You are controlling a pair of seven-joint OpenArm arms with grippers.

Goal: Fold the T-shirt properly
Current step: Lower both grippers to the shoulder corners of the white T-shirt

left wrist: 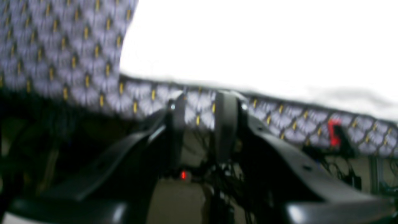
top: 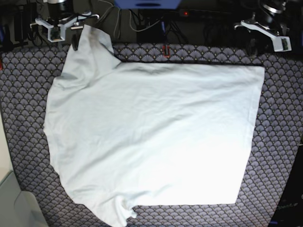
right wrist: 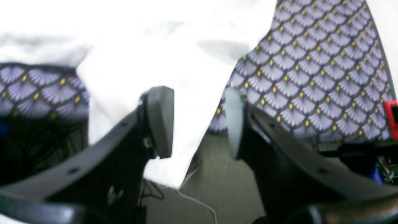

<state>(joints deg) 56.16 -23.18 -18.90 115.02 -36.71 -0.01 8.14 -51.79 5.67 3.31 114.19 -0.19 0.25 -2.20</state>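
The white T-shirt (top: 156,137) lies spread flat on the purple scallop tablecloth (top: 23,85), with one sleeve reaching over the far left edge (top: 92,38). My right gripper (top: 71,23) is open just beyond that edge. In the right wrist view its fingers (right wrist: 160,121) stand apart around the hanging sleeve (right wrist: 174,102), not closed on it. My left gripper (top: 267,30) is beyond the far right corner. In the left wrist view it (left wrist: 200,124) is open and empty, just off the table edge, near the shirt's hem (left wrist: 248,40).
A red clamp (top: 164,49) sits on the far table edge; it also shows in the left wrist view (left wrist: 334,132), and the right wrist view (right wrist: 391,118) shows another at the far left corner. Cables and dark equipment (top: 142,23) lie behind the table. A pale bin (top: 12,203) stands at the near left.
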